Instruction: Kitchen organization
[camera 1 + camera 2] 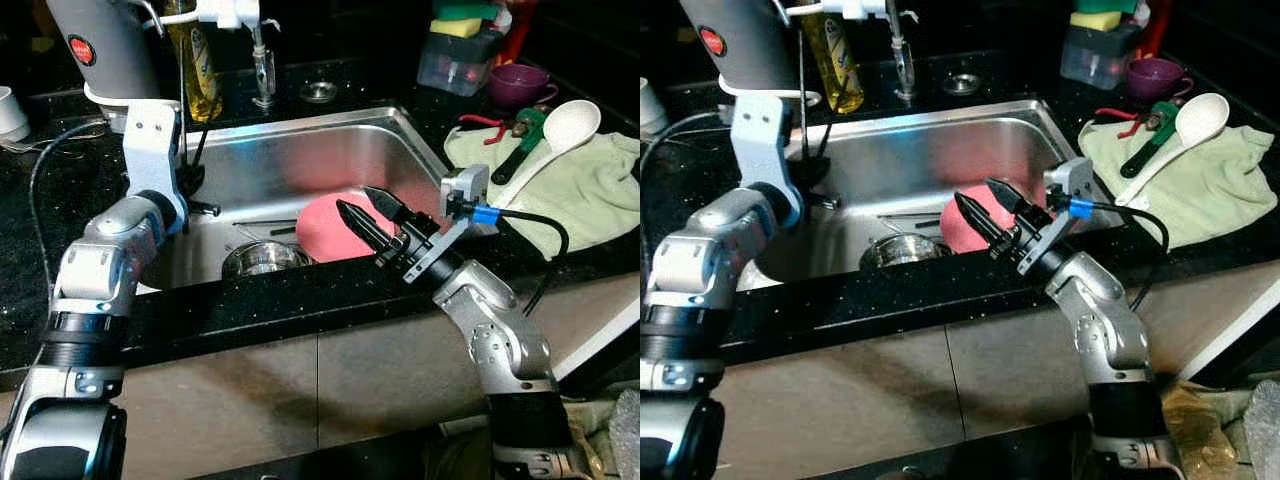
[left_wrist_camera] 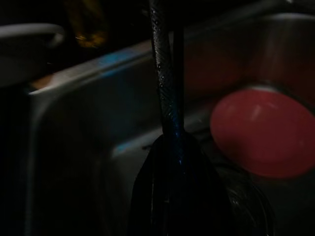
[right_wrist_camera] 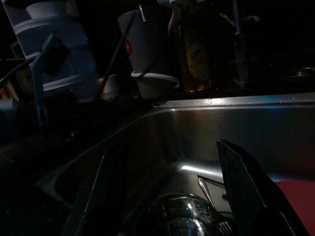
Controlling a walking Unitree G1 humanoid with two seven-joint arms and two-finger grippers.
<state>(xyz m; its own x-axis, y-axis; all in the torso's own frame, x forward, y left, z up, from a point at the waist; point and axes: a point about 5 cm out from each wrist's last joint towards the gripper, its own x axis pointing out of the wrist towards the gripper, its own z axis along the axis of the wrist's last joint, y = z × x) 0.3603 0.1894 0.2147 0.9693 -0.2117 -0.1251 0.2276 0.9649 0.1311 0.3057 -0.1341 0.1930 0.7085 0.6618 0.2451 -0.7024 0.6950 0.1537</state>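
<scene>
Right now you are looking down at a steel sink (image 1: 300,160) set in a black surface (image 1: 60,200), filling the middle of the frame. Your right gripper (image 1: 368,217) is hanging over the sink's front right part, its jaws standing apart with nothing between them, just above a red plate (image 1: 335,230) that is lying in the basin. Low in the sink, left of the plate, a steel bowl (image 1: 262,258) is sitting near the front wall, with a few thin utensils (image 1: 265,226) lying behind it.

Your left gripper (image 1: 190,178) is reaching down at the sink's left edge, in the left half of the frame. You cannot tell from any view whether its jaws are apart or together; in the left wrist view it is showing as a dark shape with the plate beyond it.

At the upper left of the frame a grey appliance (image 1: 105,45) is standing on the surface, with a yellow soap bottle (image 1: 200,65) beside it and the faucet (image 1: 262,60) just right of that. On the right side, a pale green towel (image 1: 570,190) is spread out, carrying a white ladle (image 1: 560,135) and a green wrench (image 1: 520,145). Behind the towel, at the upper right, a purple cup (image 1: 518,85) is sitting next to a clear box (image 1: 458,60) with sponges (image 1: 462,20) on top.
</scene>
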